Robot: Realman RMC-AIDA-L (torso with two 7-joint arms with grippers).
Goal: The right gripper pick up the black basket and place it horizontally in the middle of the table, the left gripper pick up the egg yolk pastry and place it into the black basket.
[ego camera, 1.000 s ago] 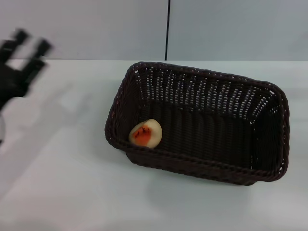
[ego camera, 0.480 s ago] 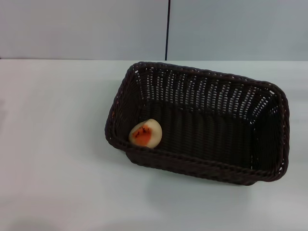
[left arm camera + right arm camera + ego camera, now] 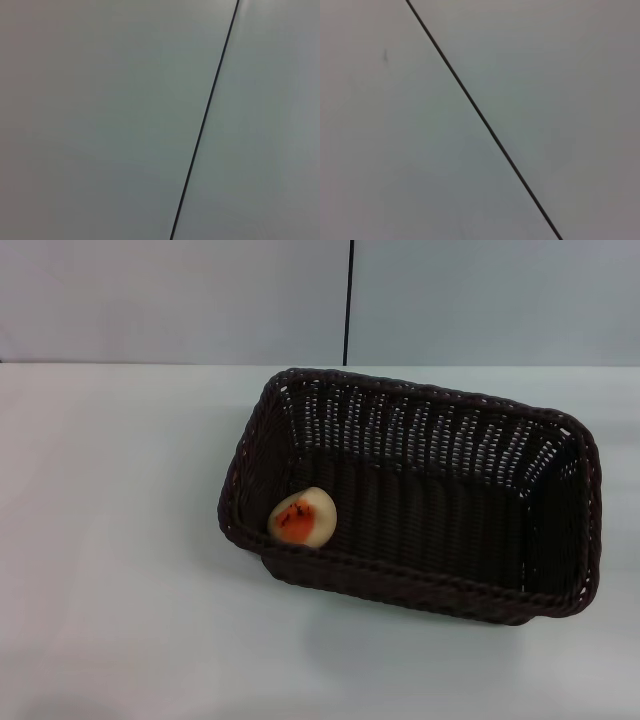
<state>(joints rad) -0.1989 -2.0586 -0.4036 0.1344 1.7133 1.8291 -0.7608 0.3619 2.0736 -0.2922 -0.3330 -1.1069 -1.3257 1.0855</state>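
Note:
The black basket (image 3: pixel 450 440) lies lengthwise across the middle and right of the white table (image 3: pixel 110 540) in the head view. The egg yolk pastry (image 3: pixel 303 517) rests inside the basket at its near left corner, orange patch facing up. Neither gripper shows in any view. Both wrist views show only a plain grey wall with a thin dark seam.
A grey wall with a vertical dark seam (image 3: pixel 350 300) stands behind the table. The same seam shows in the left wrist view (image 3: pixel 205 120) and in the right wrist view (image 3: pixel 480 115). The table's left half is bare white surface.
The left gripper, seen blurred at the far left edge one second ago, has left the head view. The basket and pastry have not moved.

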